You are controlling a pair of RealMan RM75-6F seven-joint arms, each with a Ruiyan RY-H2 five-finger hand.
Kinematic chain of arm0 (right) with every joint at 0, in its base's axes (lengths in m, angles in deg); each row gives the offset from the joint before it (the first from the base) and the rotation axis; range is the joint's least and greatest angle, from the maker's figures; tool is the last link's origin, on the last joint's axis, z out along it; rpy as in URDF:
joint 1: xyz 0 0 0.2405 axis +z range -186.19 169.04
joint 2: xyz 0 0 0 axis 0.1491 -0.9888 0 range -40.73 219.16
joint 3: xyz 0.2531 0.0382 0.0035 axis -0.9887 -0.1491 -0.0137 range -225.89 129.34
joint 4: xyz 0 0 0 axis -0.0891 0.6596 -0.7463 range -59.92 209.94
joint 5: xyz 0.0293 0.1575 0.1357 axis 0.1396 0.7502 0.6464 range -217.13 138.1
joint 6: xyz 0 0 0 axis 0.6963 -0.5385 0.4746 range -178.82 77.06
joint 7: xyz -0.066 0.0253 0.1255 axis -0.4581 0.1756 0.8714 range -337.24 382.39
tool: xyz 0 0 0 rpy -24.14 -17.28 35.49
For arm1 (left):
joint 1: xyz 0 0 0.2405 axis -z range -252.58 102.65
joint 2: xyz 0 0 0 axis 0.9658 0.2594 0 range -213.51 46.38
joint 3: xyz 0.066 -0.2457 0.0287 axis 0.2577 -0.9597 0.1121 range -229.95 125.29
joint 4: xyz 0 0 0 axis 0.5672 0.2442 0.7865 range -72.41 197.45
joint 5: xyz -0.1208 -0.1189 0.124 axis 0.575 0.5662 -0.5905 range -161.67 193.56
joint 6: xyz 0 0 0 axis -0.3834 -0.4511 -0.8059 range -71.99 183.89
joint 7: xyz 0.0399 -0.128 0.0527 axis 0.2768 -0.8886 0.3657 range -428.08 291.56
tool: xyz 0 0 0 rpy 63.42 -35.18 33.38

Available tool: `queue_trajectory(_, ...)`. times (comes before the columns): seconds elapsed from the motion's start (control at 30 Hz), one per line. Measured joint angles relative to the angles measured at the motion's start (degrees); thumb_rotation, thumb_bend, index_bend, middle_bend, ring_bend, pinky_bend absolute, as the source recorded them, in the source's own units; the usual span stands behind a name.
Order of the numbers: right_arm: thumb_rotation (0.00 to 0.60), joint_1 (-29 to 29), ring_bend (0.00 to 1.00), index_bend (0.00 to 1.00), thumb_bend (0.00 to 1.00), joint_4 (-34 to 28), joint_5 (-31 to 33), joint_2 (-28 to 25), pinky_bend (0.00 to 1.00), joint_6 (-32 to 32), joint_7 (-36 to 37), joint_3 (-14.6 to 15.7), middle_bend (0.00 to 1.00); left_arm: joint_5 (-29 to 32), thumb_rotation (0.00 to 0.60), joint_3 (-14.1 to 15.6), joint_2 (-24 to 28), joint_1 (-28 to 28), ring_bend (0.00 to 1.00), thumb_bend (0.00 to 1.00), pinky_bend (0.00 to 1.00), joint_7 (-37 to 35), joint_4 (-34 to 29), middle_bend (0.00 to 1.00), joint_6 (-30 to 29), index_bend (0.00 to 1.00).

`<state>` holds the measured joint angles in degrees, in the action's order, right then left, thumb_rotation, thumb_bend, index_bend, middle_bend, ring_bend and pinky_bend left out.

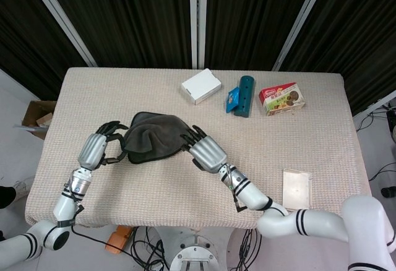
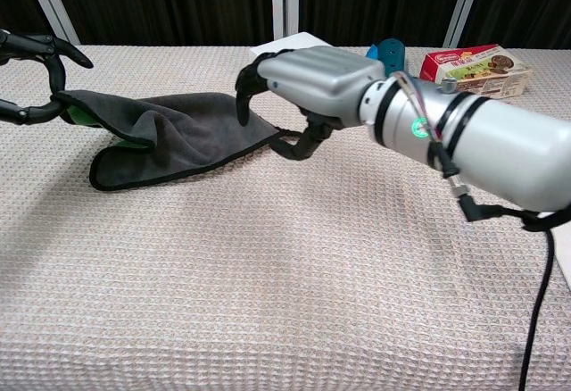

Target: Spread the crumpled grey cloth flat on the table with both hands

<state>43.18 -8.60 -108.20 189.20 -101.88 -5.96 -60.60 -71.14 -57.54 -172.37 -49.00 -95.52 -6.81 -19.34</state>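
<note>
grey cloth [image 1: 153, 138] lies crumpled on worktop [image 1: 185, 178], left of centre. left robot hand [image 1: 99, 148] pinches cloth's left edge btwn thumb & a finger, other fingers spread. right robot hand [image 2: 303, 83] is over cloth's right corner, fingers curved down w/ tips still above the fabric; it doesn't grip yet. white box [image 1: 201, 86] sits behind.

Along the far edge of my worktop [image 1: 185, 184] sit a white box [image 1: 201, 86], then a blue packet [image 1: 232, 99] just beside a dark teal case [image 1: 245, 96], then a red snack box [image 1: 281, 99]. A flat pale card [image 1: 297, 189] lies near my right edge. A cardboard box [image 1: 37, 115] sits on the floor.
</note>
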Motion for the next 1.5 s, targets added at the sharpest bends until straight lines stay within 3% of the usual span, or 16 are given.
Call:
queue_trajectory(0.17, 0.600, 4.3, 0.00, 0.40, 0.19, 9.1, 2.8, 6.9, 0.00, 2.6, -1.5, -2.1, 0.14, 0.0, 0.600, 0.2, -0.1, 0.0, 0.14, 0.43, 0.16, -0.2, 0.6, 0.26, 0.4, 0.64)
queue_trajectory(0.47, 0.600, 10.7, 0.00, 0.45, 0.22, 25.1, 3.0, 17.6, 0.00, 5.6, 1.8, -4.6, 0.16, 0.2, 0.600, 0.2, -0.1, 0.2, 0.14, 0.43, 0.16, -1.0, 0.9, 0.26, 0.9, 0.64)
queue_trajectory(0.73, 0.600, 13.4, 0.00, 0.46, 0.24, 33.4, 2.3, 22.9, 0.00, 7.1, 5.5, -5.6, 0.17, 0.2, 0.600, 0.1, 0.2, 0.2, 0.14, 0.43, 0.16, -1.3, 0.7, 0.26, 0.9, 0.64)
queue_trajectory(0.93, 0.600, 15.1, 0.00, 0.53, 0.33, 39.8, 0.9, 27.0, 0.01, 6.6, 8.6, -6.3, 0.19, 0.4, 0.600, 0.1, 0.4, -0.1, 0.14, 0.43, 0.16, -1.8, 1.1, 0.26, 0.8, 0.64)
queue_trajectory(1.07, 0.600, 16.3, 0.03, 0.67, 0.45, 44.1, 0.0, 29.4, 0.05, 6.0, 11.6, -6.6, 0.26, 0.7, 0.600, -0.1, 0.6, -0.3, 0.14, 0.43, 0.16, -2.6, 1.2, 0.26, 0.8, 0.64)
queue_trajectory(1.3, 0.600, 15.2, 0.04, 0.72, 0.48, 43.8, -4.2, 27.7, 0.07, 2.5, 16.0, -3.9, 0.28, 0.4, 0.600, -0.4, 1.7, -0.9, 0.14, 0.43, 0.16, -4.4, 0.0, 0.26, -0.8, 0.64)
queue_trajectory(1.5, 0.600, 11.3, 0.04, 0.72, 0.47, 32.9, -8.8, 16.7, 0.07, -0.3, 17.0, 0.6, 0.29, -1.3, 0.600, 0.2, 3.1, -1.5, 0.14, 0.43, 0.16, -5.9, -2.6, 0.26, -2.5, 0.64)
